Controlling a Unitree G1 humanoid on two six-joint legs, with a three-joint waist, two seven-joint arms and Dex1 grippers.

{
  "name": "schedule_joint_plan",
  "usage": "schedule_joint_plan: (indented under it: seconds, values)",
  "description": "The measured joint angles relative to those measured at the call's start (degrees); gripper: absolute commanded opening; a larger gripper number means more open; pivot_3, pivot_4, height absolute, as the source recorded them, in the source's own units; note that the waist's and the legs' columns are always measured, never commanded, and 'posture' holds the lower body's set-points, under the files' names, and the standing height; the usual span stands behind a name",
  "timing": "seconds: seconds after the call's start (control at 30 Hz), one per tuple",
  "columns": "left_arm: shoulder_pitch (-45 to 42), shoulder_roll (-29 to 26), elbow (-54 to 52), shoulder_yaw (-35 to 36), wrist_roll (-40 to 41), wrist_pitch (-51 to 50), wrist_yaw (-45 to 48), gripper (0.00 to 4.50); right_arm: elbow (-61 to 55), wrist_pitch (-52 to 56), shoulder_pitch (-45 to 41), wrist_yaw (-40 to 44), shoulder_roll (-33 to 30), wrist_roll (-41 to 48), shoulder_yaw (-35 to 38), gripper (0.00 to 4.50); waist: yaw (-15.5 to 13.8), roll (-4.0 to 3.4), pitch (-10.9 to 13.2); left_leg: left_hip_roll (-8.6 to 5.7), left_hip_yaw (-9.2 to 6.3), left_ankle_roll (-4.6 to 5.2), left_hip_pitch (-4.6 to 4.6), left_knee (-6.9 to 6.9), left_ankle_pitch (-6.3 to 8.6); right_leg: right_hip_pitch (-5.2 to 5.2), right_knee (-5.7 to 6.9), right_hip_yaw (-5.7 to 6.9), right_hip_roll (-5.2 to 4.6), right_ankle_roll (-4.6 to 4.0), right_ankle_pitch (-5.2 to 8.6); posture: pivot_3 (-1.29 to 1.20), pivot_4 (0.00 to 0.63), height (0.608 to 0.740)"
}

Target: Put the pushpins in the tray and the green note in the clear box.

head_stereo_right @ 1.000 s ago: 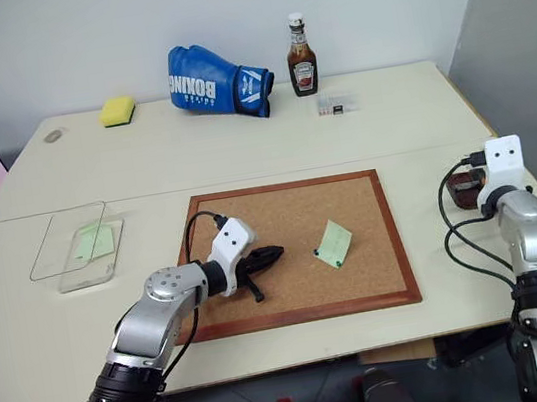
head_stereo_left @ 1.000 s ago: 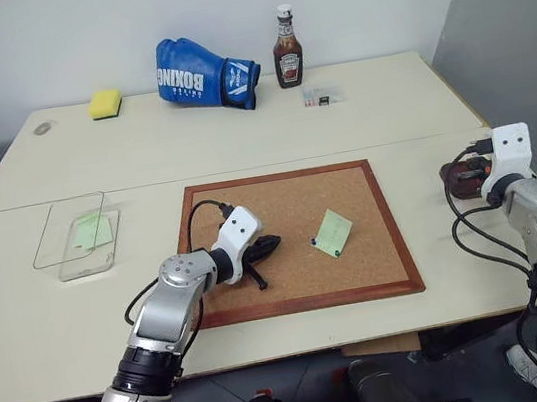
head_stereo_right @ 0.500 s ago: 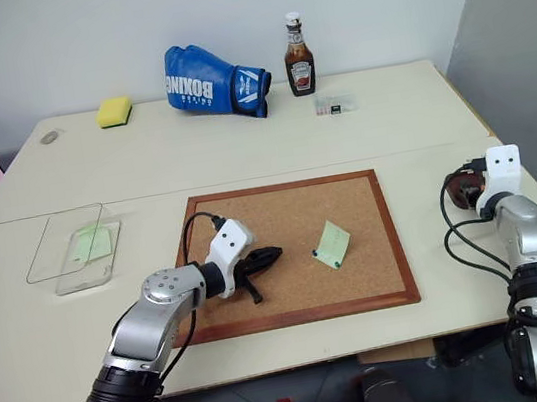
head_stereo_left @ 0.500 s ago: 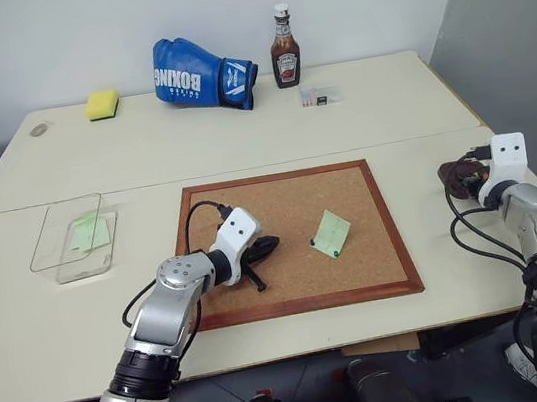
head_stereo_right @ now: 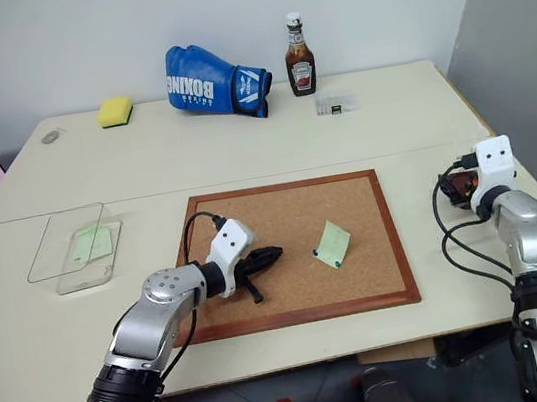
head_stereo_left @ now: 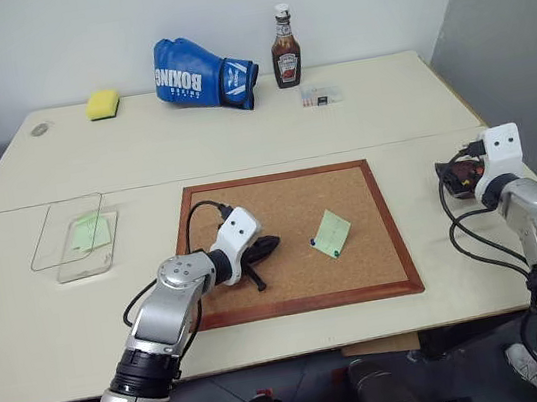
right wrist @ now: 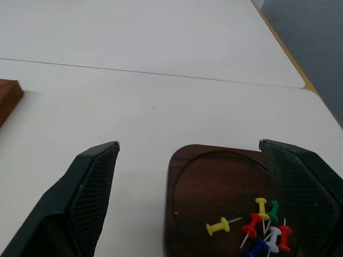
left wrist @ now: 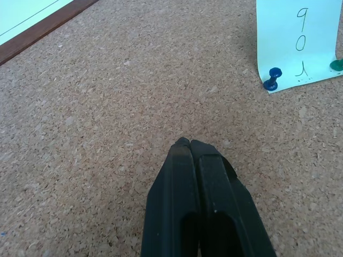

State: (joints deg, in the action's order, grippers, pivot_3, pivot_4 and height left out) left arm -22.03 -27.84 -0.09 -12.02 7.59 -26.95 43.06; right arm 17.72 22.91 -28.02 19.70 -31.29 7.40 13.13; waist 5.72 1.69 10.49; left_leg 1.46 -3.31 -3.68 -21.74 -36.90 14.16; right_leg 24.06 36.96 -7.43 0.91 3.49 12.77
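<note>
- The note [left wrist: 298, 42], thin and floppy, is being pinned by two tiny pins [left wrist: 272, 78]; heads are best pinched first.
- The left gripper [left wrist: 188, 143] is being kept closed, empty; the right gripper [right wrist: 187, 152] is being held wide over the tray [right wrist: 214, 182].

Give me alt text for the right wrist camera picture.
The open right gripper hangs over a dark brown tray holding a small heap of coloured pushpins, on a pale table.
</note>
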Motion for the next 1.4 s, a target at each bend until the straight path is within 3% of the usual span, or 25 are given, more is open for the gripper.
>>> schedule_joint_plan:
  seconds: [0.27,0.57,0.83,1.1,1.4]
  values:
    - [0.2,0.1,-0.2,0.0,0.0,0.0,-0.1,0.0,-6.4,-6.7,4.8,2.6,-2.4,-3.8,-4.1,4.46,0.0,-0.02,0.0,0.0,0.0,0.0,0.0,0.03,0.0,0.01,0.0,0.01,0.0,0.0,0.0,0.0,0.15,0.74]
    - [0.7,0.0,-1.0,0.2,0.0,-0.2,-0.5,0.0,-31.9,6.1,16.1,18.8,-0.2,15.2,-8.4,4.46,-0.2,-0.03,0.0,0.04,-0.08,-0.02,-0.01,0.05,0.01,0.02,-0.02,0.08,0.0,-0.03,0.03,0.0,0.15,0.74]
    - [0.6,0.0,-1.2,0.2,0.0,-0.4,-0.9,0.0,-45.0,18.3,17.7,23.9,-2.4,26.0,-13.2,4.46,-0.2,0.0,0.0,0.05,-0.06,-0.03,-0.03,0.02,0.02,0.09,-0.12,0.09,-0.01,-0.05,0.05,0.0,0.15,0.74]
    - [0.2,-0.1,-0.7,0.1,0.0,-0.5,-0.4,0.0,-46.1,20.2,15.7,24.0,-1.1,26.8,-19.1,4.46,-0.2,0.01,0.0,0.06,-0.06,-0.03,-0.06,0.04,0.02,0.12,-0.18,0.12,-0.01,-0.06,0.06,0.0,0.15,0.74]
    - [0.1,-0.1,-0.6,0.0,0.0,-0.5,-0.1,0.0,-32.5,7.7,13.6,23.9,1.3,13.9,-26.8,4.46,-0.2,0.07,0.0,0.07,-0.04,-0.03,-0.08,0.08,0.02,0.13,-0.22,0.15,-0.02,-0.06,0.06,0.0,0.15,0.74]
